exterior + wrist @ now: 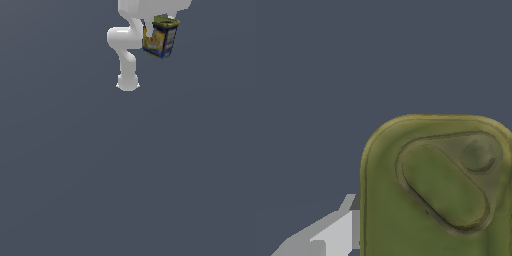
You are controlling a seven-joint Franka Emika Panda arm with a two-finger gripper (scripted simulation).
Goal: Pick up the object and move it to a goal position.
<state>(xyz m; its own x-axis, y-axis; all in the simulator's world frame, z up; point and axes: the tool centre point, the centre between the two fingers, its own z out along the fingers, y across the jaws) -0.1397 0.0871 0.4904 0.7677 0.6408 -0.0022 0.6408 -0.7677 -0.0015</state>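
The object (161,37) is a small tin can with an olive-green top and blue-and-yellow sides. It hangs tilted high above the floor near the top of the exterior view. My gripper (159,24) is shut on it from above, mostly hidden behind the can and the white hand. The lower right of the wrist view is filled by the can's olive-green top (441,190) with its pull-tab shape, very close to the camera. One grey finger (336,232) presses against the can's side; the other finger is out of frame.
The white arm links (124,42) bend down to the base (127,82) at the exterior view's upper middle. A plain dark grey-blue floor (125,175) spreads below, with no other objects or markers showing.
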